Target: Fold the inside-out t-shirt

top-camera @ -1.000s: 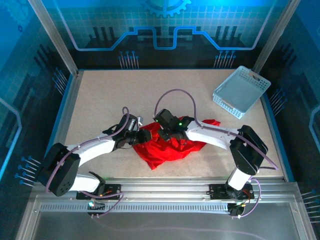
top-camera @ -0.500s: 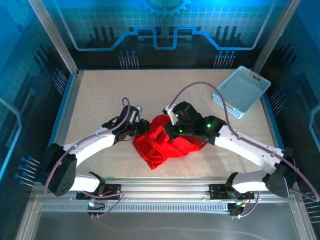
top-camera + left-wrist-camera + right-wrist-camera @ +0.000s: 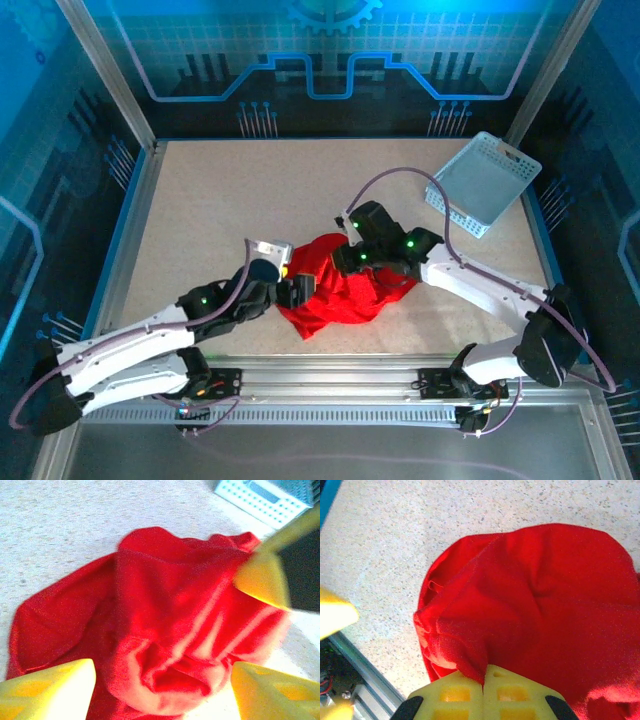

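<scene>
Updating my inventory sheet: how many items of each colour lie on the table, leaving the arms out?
red t-shirt: 1
light blue basket: 1
Total: 2

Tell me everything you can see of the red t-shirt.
The t-shirt is plain bright red, soft-looking cloth, crumpled in a loose heap with deep folds, not laid flat. It lies on the speckled table near its front middle. The right gripper is shut on a pinch of its cloth; the left gripper stands open at its left side.
</scene>
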Controlling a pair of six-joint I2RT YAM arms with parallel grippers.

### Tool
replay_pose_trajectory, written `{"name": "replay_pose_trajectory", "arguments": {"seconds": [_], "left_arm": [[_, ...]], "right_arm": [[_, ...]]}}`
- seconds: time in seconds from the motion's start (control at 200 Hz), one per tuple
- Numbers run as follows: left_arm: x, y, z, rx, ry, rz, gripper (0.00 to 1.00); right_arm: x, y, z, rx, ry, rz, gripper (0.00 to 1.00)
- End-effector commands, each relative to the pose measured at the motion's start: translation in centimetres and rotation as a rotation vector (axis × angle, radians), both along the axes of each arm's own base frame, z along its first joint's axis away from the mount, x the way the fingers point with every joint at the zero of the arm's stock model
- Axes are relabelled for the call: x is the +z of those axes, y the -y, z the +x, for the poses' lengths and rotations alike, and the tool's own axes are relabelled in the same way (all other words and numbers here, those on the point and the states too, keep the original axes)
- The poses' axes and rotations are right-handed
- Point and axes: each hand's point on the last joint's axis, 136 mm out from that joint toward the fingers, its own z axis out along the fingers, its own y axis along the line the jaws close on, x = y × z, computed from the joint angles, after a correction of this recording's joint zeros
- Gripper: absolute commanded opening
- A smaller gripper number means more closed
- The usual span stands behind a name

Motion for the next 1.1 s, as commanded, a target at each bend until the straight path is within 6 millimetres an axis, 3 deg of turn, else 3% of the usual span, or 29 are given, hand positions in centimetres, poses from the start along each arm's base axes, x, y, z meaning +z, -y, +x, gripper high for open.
{"name": "replay_pose_trajectory", "arguments": {"seconds": [0.0,0.1,0.2,0.37,0.61,0.74,0.86,0.915,0.99,1.095], "left_arm": [[-1.9,-0.1,0.3,0.006,0.025,0.114,0.74],[-3.0,0.6,1.0,0.015,-0.012,0.188,0.64],[-4.0,1.8,1.6,0.007,-0.042,0.219,0.60],[-4.3,2.5,2.8,0.039,-0.041,0.247,0.50],[-4.7,1.7,4.3,0.113,-0.054,0.270,0.18],[-4.5,2.8,3.5,0.023,-0.044,0.211,0.00],[-2.9,6.3,0.1,-0.248,-0.043,0.011,0.00],[-2.0,7.0,-1.2,-0.317,-0.044,-0.070,0.00],[-1.4,7.1,-2.0,-0.357,-0.057,-0.133,0.00],[-2.9,5.1,-0.9,-0.259,-0.110,-0.137,0.00]], "right_arm": [[1.8,-1.0,0.5,0.003,0.004,0.066,0.00],[2.7,-1.3,0.1,0.012,0.023,0.078,0.00],[3.2,-1.4,-0.2,0.017,0.032,0.082,0.00],[3.4,-1.9,-0.7,0.034,0.042,0.079,0.00],[2.6,-0.6,-0.4,-0.015,0.061,0.000,0.00],[2.1,1.9,1.2,-0.092,0.083,-0.065,0.00],[1.2,3.5,3.2,-0.110,0.097,-0.104,0.00],[0.6,4.2,4.2,-0.123,0.119,-0.143,0.00],[-0.5,5.1,5.5,-0.154,0.136,-0.211,0.12],[-1.3,5.7,5.8,-0.173,0.144,-0.280,0.37]]}}
